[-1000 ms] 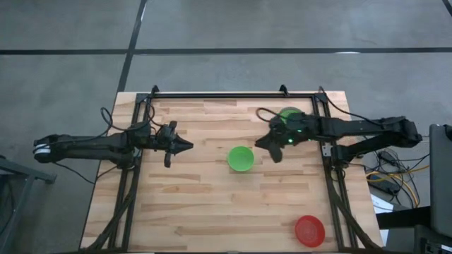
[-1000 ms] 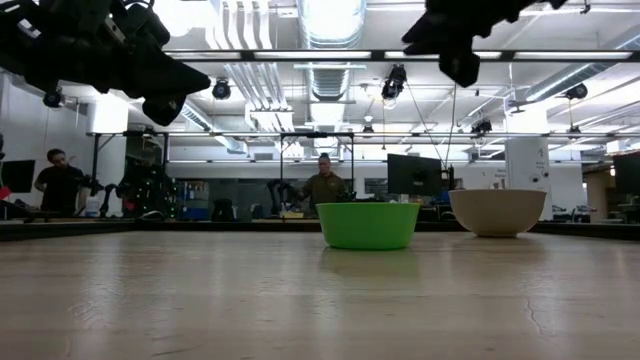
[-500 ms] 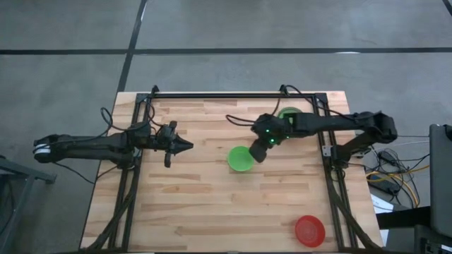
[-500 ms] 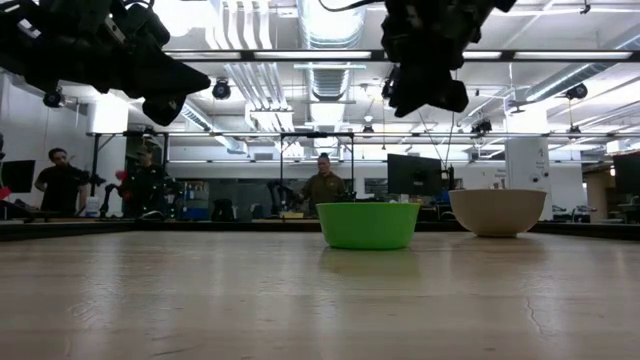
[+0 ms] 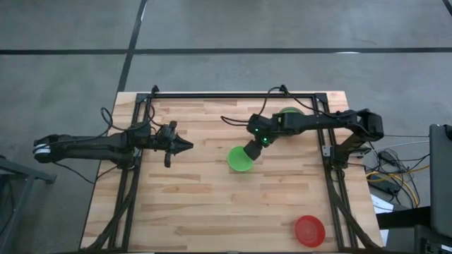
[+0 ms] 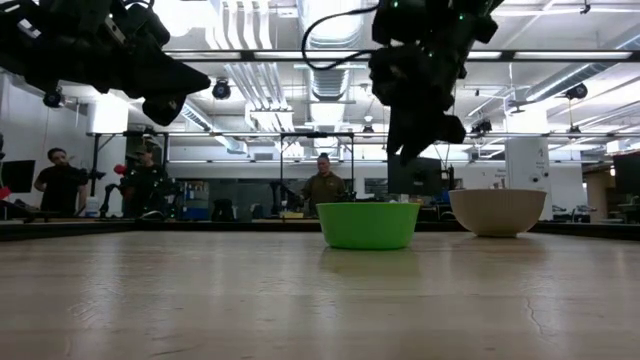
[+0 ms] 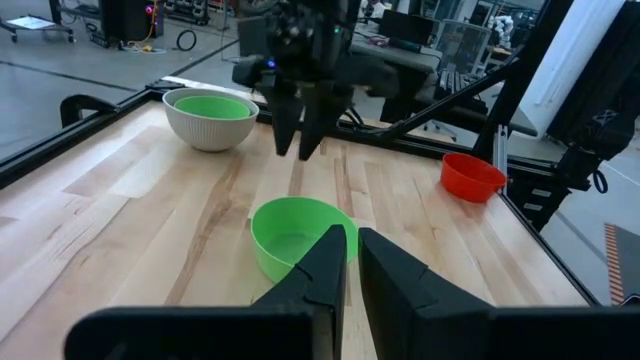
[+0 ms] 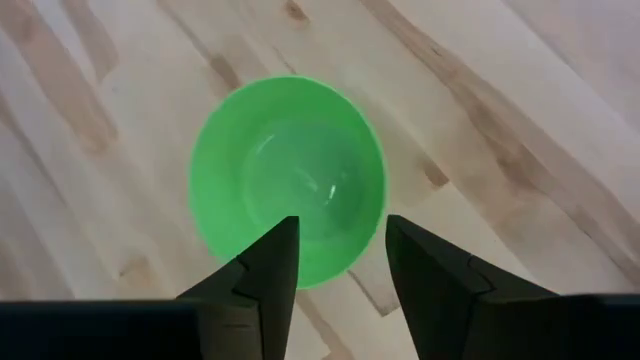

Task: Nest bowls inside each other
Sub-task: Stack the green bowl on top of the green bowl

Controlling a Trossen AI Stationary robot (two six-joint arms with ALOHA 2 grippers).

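Wooden worktop [image 5: 205,212] in a workshop with people behind

Right gripper [image 8: 335,262], fingers spread, hangs above the mid-worktop green bowl [image 5: 240,159]; left gripper [image 5: 182,145] waits clenched. Grey-white bowl [image 7: 210,118] holding green stands near the far edge, partly arm-hidden overhead; red bowl [image 5: 309,231] sits near the right corner.

Right gripper [image 5: 250,151] covers part of green bowl [image 5: 239,159] rim from above. Right arm hides most of white bowl [image 5: 288,113]. Background people [image 6: 323,184] too small.

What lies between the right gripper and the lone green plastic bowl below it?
Nothing. In the low view the open right gripper hangs just above the green plastic bowl, with only air between; the right wrist view agrees.
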